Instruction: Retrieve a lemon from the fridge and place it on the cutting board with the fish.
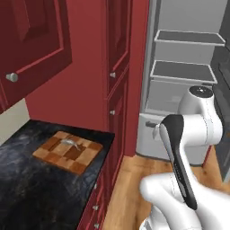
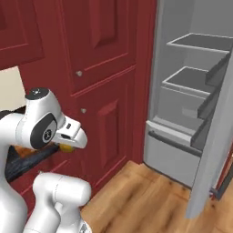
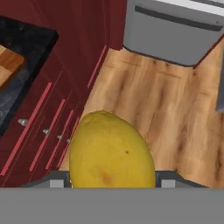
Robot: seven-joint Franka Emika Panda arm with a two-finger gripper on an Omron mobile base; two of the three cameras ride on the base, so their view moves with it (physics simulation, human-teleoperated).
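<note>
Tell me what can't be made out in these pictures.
- Gripper fingertips: hand view, hidden behind the lemon.
- Lemon: right base view, mostly hidden by the hand.
- Cutting board: hand view, cut off at the left edge.
- Fish: left base view, too small for detail.

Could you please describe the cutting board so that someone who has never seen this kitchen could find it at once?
Start at the tall open fridge and move left past the dark red cabinets to the black speckled counter. Lying flat there is the cutting board, a small wooden rectangle. Its checkered light and dark brown blocks, and the slender silvery fish on top, set it apart.
</note>
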